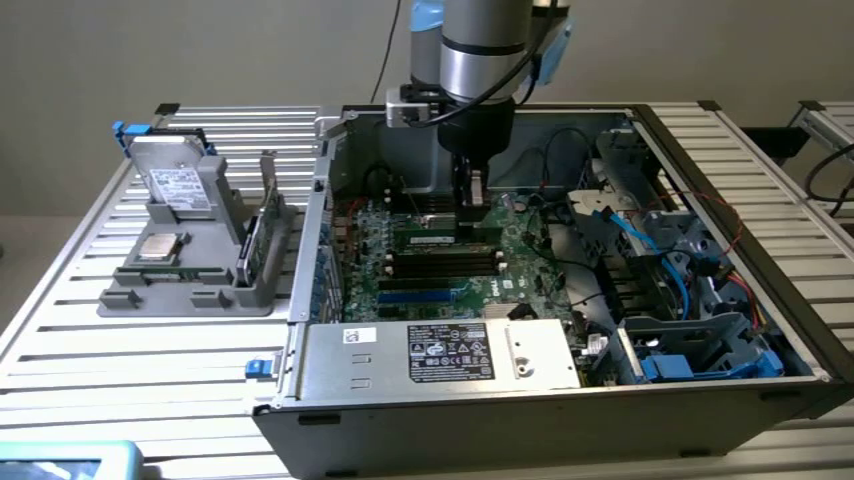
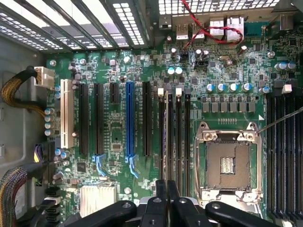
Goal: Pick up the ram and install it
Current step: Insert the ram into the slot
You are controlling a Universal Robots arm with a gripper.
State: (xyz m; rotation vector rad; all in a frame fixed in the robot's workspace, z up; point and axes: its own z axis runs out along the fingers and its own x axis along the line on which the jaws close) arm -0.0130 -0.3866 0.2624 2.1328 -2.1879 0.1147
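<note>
The ram [image 1: 424, 239] is a thin green stick held on edge above the long black memory slots on the motherboard [image 1: 441, 295], inside the open computer case. My gripper [image 1: 470, 226] comes straight down from above and is shut on the stick's end at the exterior view's right. In the wrist view the two black fingers [image 2: 161, 208] are pressed nearly together. The ram [image 2: 169, 137] runs away from them as a narrow grey edge between the neighbouring black slots. How high it is above the slots is hidden.
An empty silver processor socket [image 2: 229, 163] lies beside the memory slots. A power supply [image 1: 441, 352] fills the case front, and blue cables and drive bays [image 1: 681, 300] crowd the exterior view's right. Outside the case, a grey holder [image 1: 187, 285] carries a drive, a processor and upright green sticks [image 1: 271, 225].
</note>
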